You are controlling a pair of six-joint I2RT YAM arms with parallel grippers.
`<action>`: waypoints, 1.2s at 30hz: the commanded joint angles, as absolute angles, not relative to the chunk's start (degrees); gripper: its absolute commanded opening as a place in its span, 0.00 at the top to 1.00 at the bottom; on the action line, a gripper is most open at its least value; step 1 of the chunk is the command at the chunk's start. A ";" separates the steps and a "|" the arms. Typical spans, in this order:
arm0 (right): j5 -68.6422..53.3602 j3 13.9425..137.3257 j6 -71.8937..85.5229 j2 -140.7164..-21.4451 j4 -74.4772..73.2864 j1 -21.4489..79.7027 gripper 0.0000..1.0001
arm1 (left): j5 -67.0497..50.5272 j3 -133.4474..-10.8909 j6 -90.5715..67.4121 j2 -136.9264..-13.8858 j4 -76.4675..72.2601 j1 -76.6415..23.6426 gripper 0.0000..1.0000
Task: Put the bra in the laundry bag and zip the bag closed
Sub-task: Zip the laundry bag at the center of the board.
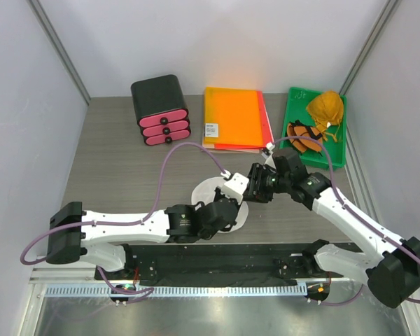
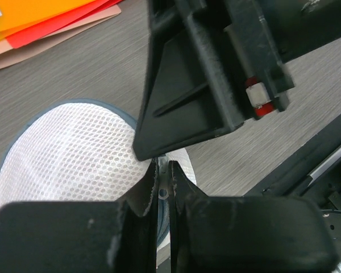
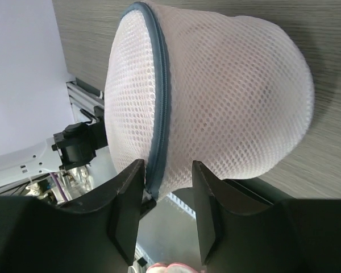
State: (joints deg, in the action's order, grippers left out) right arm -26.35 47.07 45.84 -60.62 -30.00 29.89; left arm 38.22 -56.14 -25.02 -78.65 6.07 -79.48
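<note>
The laundry bag (image 1: pixel 208 190) is a white mesh dome with a dark zip round its rim, held up off the table near the front edge and half covered by both grippers. My left gripper (image 2: pixel 162 168) is shut on the bag's rim (image 2: pixel 68 153), with a small metal ring showing between its jaws. My right gripper (image 3: pixel 167 187) is open and straddles the bag's zipped edge (image 3: pixel 159 114), its left finger touching the zip; the mesh dome (image 3: pixel 233 96) bulges beyond. From above, the left gripper (image 1: pixel 232 199) and right gripper (image 1: pixel 250 189) meet at the bag's right side. The bra is hidden.
At the back stand a black drawer unit with pink fronts (image 1: pixel 160 110), orange and red folders (image 1: pixel 234 117), and a green tray (image 1: pixel 297 105) holding mustard and brown fabric items (image 1: pixel 325 108). A black rail (image 1: pixel 217 255) runs along the near edge. The right arm's body (image 2: pixel 199 74) hangs just above the left jaws.
</note>
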 commanded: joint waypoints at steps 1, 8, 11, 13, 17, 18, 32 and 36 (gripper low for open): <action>-26.46 45.97 52.73 -60.03 -20.92 32.08 0.55 | 37.44 -58.18 -24.52 -77.96 4.13 -79.54 1.00; -24.97 45.62 53.17 -61.87 -19.25 32.43 0.56 | 36.47 -57.57 -25.05 -77.43 4.39 -79.80 1.00; -23.91 45.53 53.79 -62.84 -18.73 32.34 0.63 | 35.86 -57.04 -24.96 -76.91 4.39 -79.98 1.00; -24.26 45.62 54.05 -63.81 -18.11 32.43 0.79 | 35.68 -56.60 -24.96 -76.64 4.39 -80.07 1.00; -24.87 46.31 54.58 -65.74 -16.61 32.34 0.99 | 36.03 -55.03 -24.96 -75.77 4.39 -80.16 1.00; -24.79 46.41 54.58 -65.92 -16.44 32.17 0.99 | 36.04 -54.76 -25.13 -75.59 4.48 -80.16 1.00; -40.86 50.44 48.71 -76.27 -11.95 20.04 0.99 | 39.37 -45.97 -30.40 -68.12 9.40 -81.47 1.00; -46.31 53.69 42.20 -81.80 -12.65 18.37 0.99 | 41.13 -43.60 -31.64 -64.70 11.95 -81.47 1.00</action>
State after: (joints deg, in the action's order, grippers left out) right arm -40.45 48.69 49.89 -77.91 -16.01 20.16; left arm 38.68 -45.36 -28.84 -68.95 8.62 -80.73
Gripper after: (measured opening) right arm 0.043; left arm 0.052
